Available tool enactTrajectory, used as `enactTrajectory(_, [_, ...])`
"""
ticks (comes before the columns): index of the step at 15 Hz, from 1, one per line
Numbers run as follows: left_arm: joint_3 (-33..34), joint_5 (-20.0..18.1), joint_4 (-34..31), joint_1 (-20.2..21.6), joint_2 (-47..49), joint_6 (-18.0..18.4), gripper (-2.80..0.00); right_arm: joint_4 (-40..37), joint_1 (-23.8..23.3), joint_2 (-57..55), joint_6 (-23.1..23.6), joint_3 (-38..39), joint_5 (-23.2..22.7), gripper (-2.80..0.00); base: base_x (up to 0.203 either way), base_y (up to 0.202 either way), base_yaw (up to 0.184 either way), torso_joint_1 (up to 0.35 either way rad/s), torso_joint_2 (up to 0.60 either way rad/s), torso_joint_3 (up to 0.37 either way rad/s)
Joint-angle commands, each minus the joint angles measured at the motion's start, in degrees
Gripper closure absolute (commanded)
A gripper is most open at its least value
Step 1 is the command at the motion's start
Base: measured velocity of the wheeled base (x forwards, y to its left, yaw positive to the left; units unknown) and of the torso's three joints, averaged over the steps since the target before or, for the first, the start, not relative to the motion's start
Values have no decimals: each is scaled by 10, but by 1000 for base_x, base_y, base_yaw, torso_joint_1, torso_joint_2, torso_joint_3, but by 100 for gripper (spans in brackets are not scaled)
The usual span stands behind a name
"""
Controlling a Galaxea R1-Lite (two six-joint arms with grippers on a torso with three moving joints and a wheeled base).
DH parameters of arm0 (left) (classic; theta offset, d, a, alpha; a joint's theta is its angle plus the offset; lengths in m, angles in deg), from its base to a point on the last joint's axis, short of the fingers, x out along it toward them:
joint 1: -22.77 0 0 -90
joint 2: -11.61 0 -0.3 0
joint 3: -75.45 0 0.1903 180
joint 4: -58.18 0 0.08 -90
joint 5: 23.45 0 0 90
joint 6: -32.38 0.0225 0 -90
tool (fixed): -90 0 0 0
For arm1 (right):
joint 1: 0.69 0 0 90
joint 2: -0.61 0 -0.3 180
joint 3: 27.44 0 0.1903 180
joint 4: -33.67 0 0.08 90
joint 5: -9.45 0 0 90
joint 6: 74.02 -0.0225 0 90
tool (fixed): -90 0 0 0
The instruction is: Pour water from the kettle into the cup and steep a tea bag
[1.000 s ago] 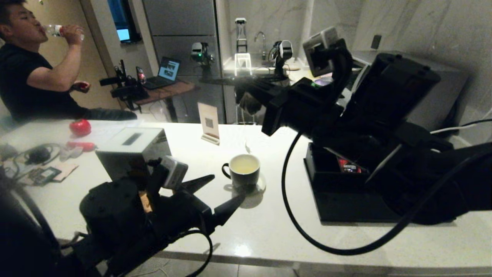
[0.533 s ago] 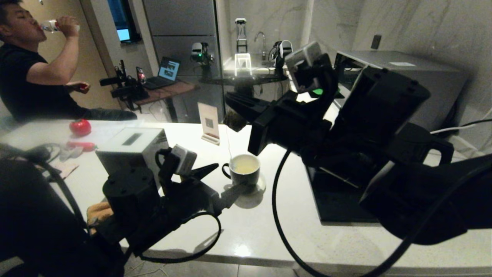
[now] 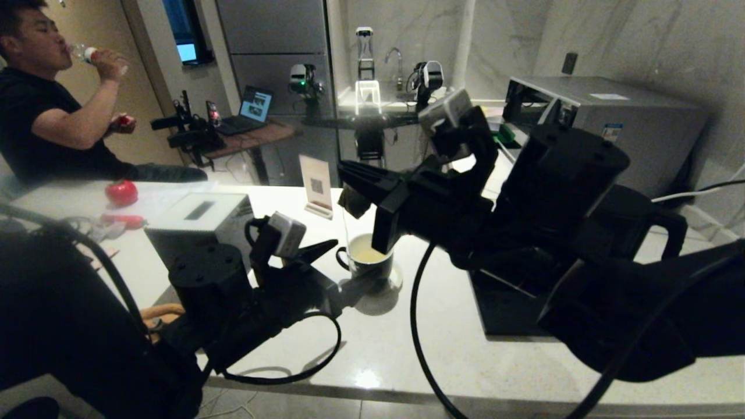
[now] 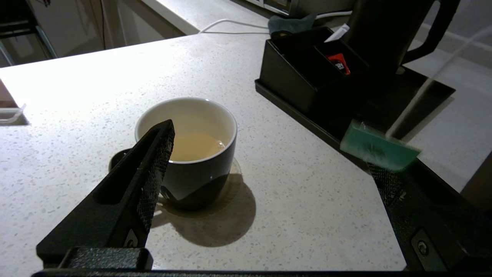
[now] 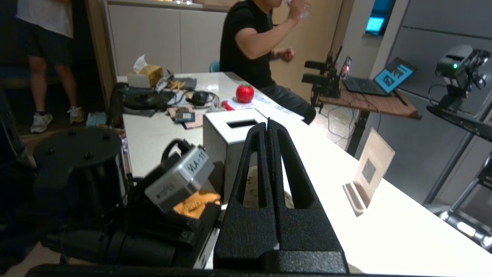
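Right gripper (image 3: 347, 173) pinched on tea bag (image 3: 354, 201) above cup (image 3: 365, 263); left gripper (image 3: 337, 270) gapes wide beside cup, mid-counter.

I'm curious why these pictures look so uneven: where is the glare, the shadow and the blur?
Head view: a bright glare patch on the white counter near its front edge, straight lines bowed at the picture's sides. Left wrist view: the cup is sharp and casts a dark round shadow, while the green tab is smeared. Right wrist view: the counter washes out to white.

The right arm (image 3: 524, 233) hides most of the kettle (image 3: 640, 227).
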Motion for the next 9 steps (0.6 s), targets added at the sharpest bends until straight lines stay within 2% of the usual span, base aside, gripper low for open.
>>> enactTrajectory(1, [0, -1, 25, 0, 2, -1, -280, 14, 0, -4, -1, 7, -1, 0, 0, 0, 0, 0, 0, 0])
enactTrajectory(9, [2, -3, 27, -3, 3, 0, -280, 34, 0, -22, -1, 11, 0, 0, 0, 0, 0, 0, 0, 0])
